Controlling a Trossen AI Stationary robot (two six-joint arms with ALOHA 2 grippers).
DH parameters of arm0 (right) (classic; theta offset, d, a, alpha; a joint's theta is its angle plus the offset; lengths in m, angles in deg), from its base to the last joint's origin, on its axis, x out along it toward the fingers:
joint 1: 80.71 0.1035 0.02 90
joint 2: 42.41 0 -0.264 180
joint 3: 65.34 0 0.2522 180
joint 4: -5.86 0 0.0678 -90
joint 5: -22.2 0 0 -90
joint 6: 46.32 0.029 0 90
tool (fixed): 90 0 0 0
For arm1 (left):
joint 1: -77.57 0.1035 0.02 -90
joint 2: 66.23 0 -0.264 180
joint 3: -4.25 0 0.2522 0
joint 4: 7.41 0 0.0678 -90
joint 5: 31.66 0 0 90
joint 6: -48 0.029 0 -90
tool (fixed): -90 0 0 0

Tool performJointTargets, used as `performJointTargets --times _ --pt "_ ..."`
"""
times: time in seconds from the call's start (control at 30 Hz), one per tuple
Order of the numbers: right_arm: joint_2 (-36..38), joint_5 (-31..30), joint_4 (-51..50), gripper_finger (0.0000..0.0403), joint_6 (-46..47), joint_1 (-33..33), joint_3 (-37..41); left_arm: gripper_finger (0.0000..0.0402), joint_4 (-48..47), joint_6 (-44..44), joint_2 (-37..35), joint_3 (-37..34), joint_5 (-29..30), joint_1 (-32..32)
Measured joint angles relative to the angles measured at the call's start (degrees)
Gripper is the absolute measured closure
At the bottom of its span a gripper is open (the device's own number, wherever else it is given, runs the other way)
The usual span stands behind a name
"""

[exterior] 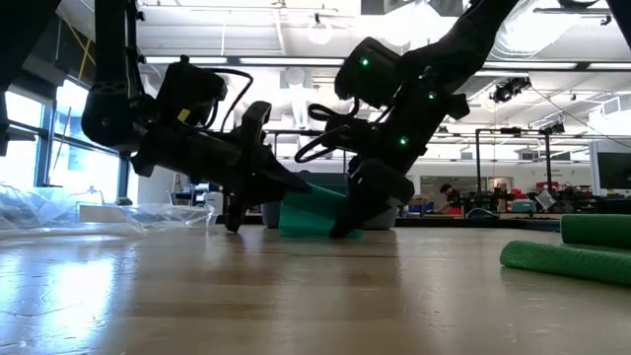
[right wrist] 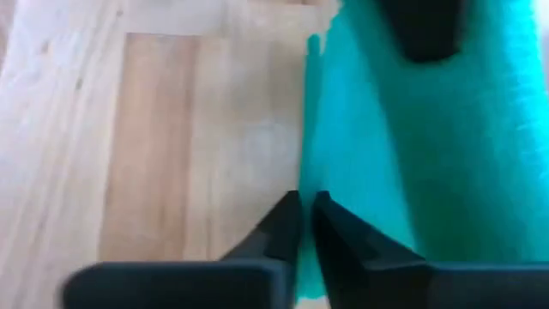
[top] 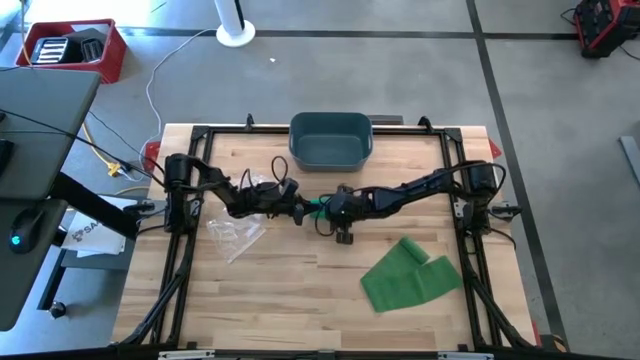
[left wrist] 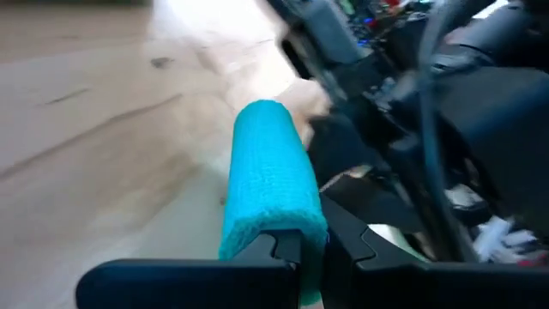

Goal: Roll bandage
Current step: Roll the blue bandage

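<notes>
Between my two claws, mid-table, hangs the teal bandage (exterior: 314,214): my left gripper (left wrist: 300,249) clenches its rolled end, my right gripper (right wrist: 302,225) pinches its loose edge. Rolling underway; next needs steady tension while winding.

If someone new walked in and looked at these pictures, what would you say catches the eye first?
First, the two dark arms meeting at the table's middle, where the left gripper and the right gripper are both shut on a teal bandage stretched between them. Next, the green bandage lying loose on the wood by the right arm, and the teal bin at the far edge.
</notes>
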Motion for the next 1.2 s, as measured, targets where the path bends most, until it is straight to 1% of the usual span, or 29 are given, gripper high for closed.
performJointTargets --times 0.07,0.17,0.23,0.3,0.43,0.5,0.53,0.7,0.8,0.9,1.2 --pt "0.0 -0.8 -0.2 0.0395 -0.2 1.3 0.0 0.0394 -1.9 1.1 -1.7 -0.2 1.6 0.0" --pt "1.2 -1.0 -1.0 0.0393 0.9 3.1 0.1 0.0394 -6.3 2.5 -4.3 -0.3 3.8 0.0" --pt "2.7 0.1 -2.7 0.0399 1.4 4.3 0.3 0.0394 -9.4 3.5 -5.6 -0.2 5.2 -0.1" --pt "4.5 1.2 -3.2 0.0400 1.2 5.5 0.5 0.0394 -12.2 4.0 -6.6 -0.2 6.5 -0.3" --pt "8.3 0.8 -2.4 0.0402 -1.0 7.8 0.4 0.0394 -16.4 5.0 -6.9 -0.1 9.0 -0.2" --pt "9.5 -1.7 -2.4 0.0402 -1.5 9.2 0.4 0.0394 -17.2 5.5 -6.7 -0.1 9.1 -0.2" --pt "10.3 -3.8 -2.2 0.0402 -1.5 10.0 0.4 0.0394 -17.2 6.0 -6.7 -0.1 9.0 -0.3" --pt "12.6 -17.9 -1.4 0.0402 -1.2 12.5 0.3 0.0394 -14.2 10.2 -6.5 -0.2 7.3 -2.2" --pt "13.6 -23.4 -0.2 0.0402 -1.4 12.8 0.3 0.0394 -13.5 11.9 -6.4 0.0 5.8 -3.5" --pt "13.6 -25.4 0.7 0.0402 -1.4 12.6 0.3 0.0394 -13.3 14.2 -6.4 0.8 4.5 -4.6" --pt "13.6 -25.2 -1.8 0.0403 2.9 11.5 0.2 0.0394 -12.9 21.3 -6.5 2.6 3.1 -7.9"
